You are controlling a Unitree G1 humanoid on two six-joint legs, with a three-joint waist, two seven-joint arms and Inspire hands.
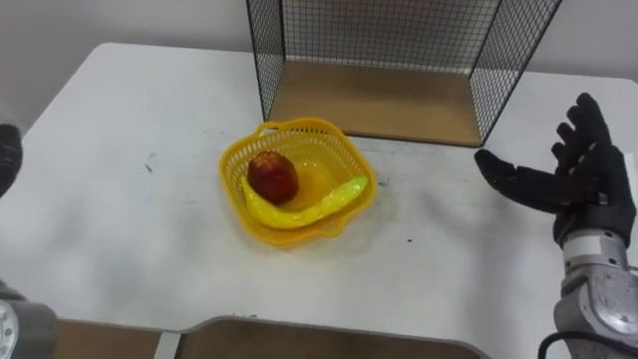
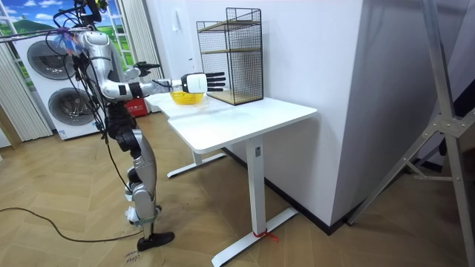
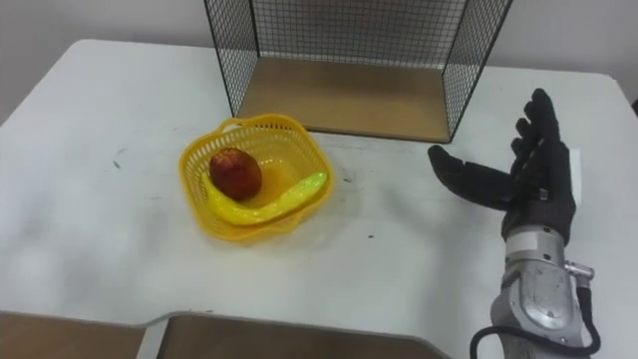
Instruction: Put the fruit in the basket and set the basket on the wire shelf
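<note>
A yellow plastic basket (image 1: pixel 339 150) stands on the white table (image 1: pixel 120 219), just in front of the wire shelf (image 1: pixel 379 100) with its wooden floor. Inside the basket a red apple (image 1: pixel 272 177) lies at the left and a yellow-green banana (image 1: pixel 309 207) curves along the front wall. My right hand (image 1: pixel 588 184) hovers over the table to the right of the basket, open, fingers straight and thumb pointing towards the basket, holding nothing. A dark part of my left hand (image 1: pixel 8 158) shows at the left edge, well away from the basket.
The shelf's mesh walls rise at both sides of its opening, which faces me. In the room view I stand at the table's long side, the tall wire shelf (image 2: pixel 230 55) against the wall. Washing machines (image 2: pixel 44 81) stand behind me.
</note>
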